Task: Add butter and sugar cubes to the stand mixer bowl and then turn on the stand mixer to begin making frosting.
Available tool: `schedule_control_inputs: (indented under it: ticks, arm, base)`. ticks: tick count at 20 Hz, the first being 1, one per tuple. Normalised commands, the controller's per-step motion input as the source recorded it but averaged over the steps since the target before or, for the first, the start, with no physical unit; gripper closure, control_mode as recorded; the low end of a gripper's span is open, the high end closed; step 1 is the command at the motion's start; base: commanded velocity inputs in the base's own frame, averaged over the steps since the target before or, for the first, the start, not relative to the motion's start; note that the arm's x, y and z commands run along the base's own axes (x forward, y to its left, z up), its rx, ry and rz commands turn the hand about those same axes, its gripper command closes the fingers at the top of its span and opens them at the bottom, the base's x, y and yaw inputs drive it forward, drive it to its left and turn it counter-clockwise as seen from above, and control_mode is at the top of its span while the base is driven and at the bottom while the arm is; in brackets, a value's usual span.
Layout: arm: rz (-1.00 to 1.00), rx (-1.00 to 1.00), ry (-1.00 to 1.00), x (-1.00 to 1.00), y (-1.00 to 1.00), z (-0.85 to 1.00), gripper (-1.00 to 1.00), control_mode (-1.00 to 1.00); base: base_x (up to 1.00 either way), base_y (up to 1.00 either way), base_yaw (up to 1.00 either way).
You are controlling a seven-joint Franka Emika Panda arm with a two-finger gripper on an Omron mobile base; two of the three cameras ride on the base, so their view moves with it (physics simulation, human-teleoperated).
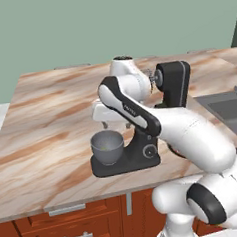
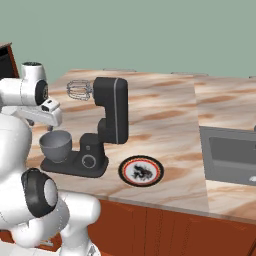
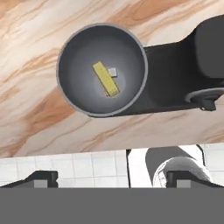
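The grey stand mixer bowl (image 3: 75, 78) sits on the black stand mixer's (image 3: 175, 74) flat base. Inside it lie the yellow butter (image 3: 105, 78) block and one pale sugar cube (image 3: 112, 71) touching the butter's side; a second cube is not visible. My gripper (image 3: 113, 179) hangs open straight above the bowl with nothing between its fingers. From the base, the gripper (image 1: 105, 124) (image 2: 50, 127) hovers just over the bowl (image 1: 107, 146) (image 2: 55, 145). The mixer (image 1: 142, 149) (image 2: 112, 110) has its head tilted up, whisk (image 2: 79, 91) raised, and its round dial (image 1: 150, 151) (image 2: 89, 161) on the column.
A round dark plate with a red rim (image 2: 141, 171) lies on the marble counter right of the mixer. A sink (image 2: 227, 155) (image 1: 225, 110) is set into the counter farther right. Wooden drawers (image 1: 73, 229) run below the counter's front edge.
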Motion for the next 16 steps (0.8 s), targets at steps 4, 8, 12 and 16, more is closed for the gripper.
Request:
schedule_control_inputs:
  ticks: [4,8,12,16]
  arm:
    - [-0.05,0.21,0.00,-0.75,-1.00,0.80,-1.00,-1.00]
    - [-0.08,0.25,0.00,-0.48,-1.00,0.43,-1.00,-1.00]
    - [-0.09,0.28,0.00,-0.13,-1.00,0.05,-1.00,-1.00]
    - [-0.06,0.31,-0.07,0.00,-1.00,0.08,-1.00,-1.00]
  base:
    - [0.00,0.00,0.00]
    - [0.00,0.00,0.00]
    - [0.00,0.00,0.00]
    - [0.00,0.00,0.00]
